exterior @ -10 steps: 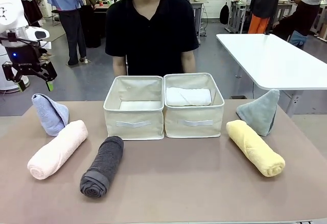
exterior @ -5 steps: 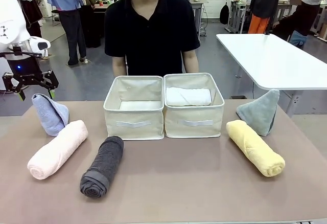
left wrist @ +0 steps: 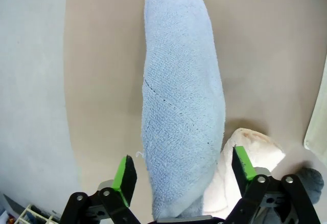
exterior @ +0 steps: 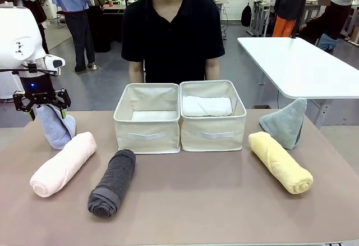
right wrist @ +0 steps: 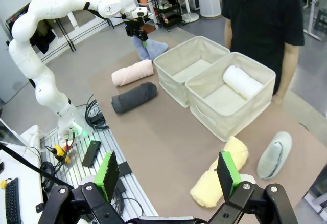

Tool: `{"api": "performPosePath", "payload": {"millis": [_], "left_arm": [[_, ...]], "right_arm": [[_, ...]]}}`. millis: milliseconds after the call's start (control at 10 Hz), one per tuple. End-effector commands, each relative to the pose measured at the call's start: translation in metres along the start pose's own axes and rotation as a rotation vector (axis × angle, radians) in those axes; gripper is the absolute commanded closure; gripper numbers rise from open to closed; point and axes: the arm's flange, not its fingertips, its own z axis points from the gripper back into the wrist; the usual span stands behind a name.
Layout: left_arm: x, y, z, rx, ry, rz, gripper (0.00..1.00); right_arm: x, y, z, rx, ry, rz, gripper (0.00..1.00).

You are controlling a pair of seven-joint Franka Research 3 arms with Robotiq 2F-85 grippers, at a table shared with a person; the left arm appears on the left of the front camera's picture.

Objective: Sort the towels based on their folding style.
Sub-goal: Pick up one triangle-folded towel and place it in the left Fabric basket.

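Five towels point(exterior: 112, 190), two bins point(exterior: 147, 129) on table point(exterior: 213, 215)

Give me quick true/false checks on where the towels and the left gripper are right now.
1. The white rolled towel lies in the right-hand bin. True.
2. The left gripper is shut on the pink roll. False: it is open, fingers either side of the lavender-blue cone towel.
3. The yellow roll lies on the table beside the grey-green cone towel. True.
4. The dark grey roll sits in a bin. False: it lies on the table before the left-hand bin.
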Motion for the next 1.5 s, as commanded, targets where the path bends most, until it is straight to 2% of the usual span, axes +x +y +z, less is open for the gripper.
{"api": "performPosePath", "payload": {"millis": [0,100,200,300,500,600,700,1000,1200,1400], "left_arm": [[0.002,-0.003,0.009,0.010,0.021,0.023,0.54],[0.002,-0.003,0.010,0.017,0.025,0.029,1.00],[0.002,-0.003,0.010,0.023,0.026,0.029,0.59],[0.001,-0.002,0.010,0.028,0.032,0.027,1.00],[0.000,0.000,0.013,0.038,0.038,0.023,1.00],[0.001,0.002,0.015,0.041,0.046,0.021,0.97],[0.000,0.003,0.016,0.045,0.052,0.020,1.00],[0.001,0.008,0.028,0.061,0.045,0.013,1.00],[-0.004,0.020,0.065,0.076,0.008,-0.043,1.00],[-0.025,0.041,0.132,0.068,-0.004,-0.135,1.00]], "right_arm": [[0.000,-0.001,-0.002,0.016,-0.010,0.006,0.00],[0.000,-0.001,-0.002,0.016,-0.010,0.006,0.00],[0.000,-0.001,-0.002,0.016,-0.010,0.006,0.00],[0.000,-0.001,-0.002,0.016,-0.010,0.006,0.00],[0.000,-0.001,-0.002,0.016,-0.010,0.006,0.00],[0.000,-0.001,-0.002,0.016,-0.010,0.006,0.00],[0.000,-0.001,-0.002,0.016,-0.010,0.006,0.00],[0.000,-0.001,-0.002,0.016,-0.010,0.006,0.00],[0.000,-0.001,-0.002,0.016,-0.010,0.006,0.00],[0.000,-0.001,-0.002,0.016,-0.010,0.006,0.00]]}}
